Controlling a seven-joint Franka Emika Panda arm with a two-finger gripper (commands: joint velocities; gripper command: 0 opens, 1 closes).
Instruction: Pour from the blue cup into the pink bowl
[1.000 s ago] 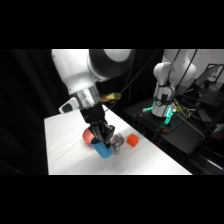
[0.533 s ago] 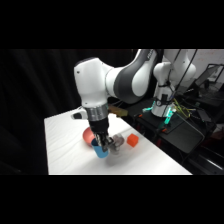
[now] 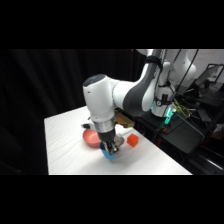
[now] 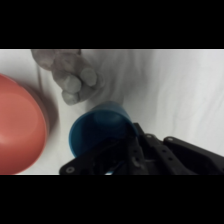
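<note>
Blue cup [image 4: 97, 131] upright, beside pink bowl [image 4: 17, 130], both empty

One camera stands off beside my table [image 3: 70, 150], looking across and down on it, far enough back to take in my arm and the dark room behind. The other rides my wrist, facing down past my gripper [image 4: 107, 167], very close to the tabletop. Both catch the cup [image 3: 111, 154] [image 4: 97, 131] and the bowl [image 3: 91, 138] [image 4: 17, 125].
</note>
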